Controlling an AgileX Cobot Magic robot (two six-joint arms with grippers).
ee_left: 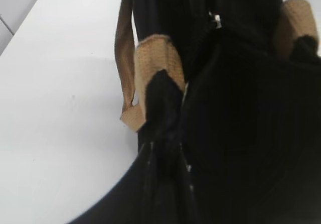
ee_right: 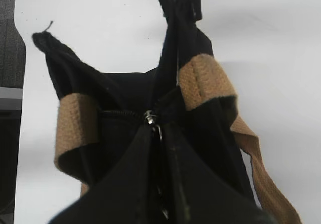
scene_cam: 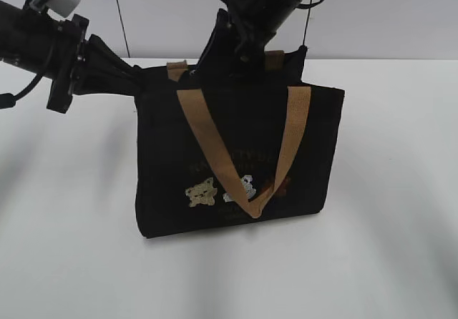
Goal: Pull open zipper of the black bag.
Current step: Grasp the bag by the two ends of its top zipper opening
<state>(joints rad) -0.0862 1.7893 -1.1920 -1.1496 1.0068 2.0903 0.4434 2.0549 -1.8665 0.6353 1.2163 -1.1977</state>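
The black bag (scene_cam: 236, 140) stands upright on the white table (scene_cam: 64, 247), with bear figures (scene_cam: 202, 192) on its front and a tan handle (scene_cam: 207, 140) hanging down. My left gripper (scene_cam: 136, 76) reaches in from the left and is shut on the bag's top left corner; in the left wrist view its jaws (ee_left: 164, 142) pinch a fold of black fabric. My right gripper (scene_cam: 207, 65) comes down onto the bag's top edge. In the right wrist view it (ee_right: 159, 129) is shut on the silver pull tab (ee_right: 149, 116) of the zipper (ee_right: 120, 112).
The rear tan handle (ee_right: 75, 123) arches over the bag's top on both sides of the right gripper. Bare white table (scene_cam: 386, 247) lies in front of and beside the bag. A grey wall (scene_cam: 164, 11) stands behind it.
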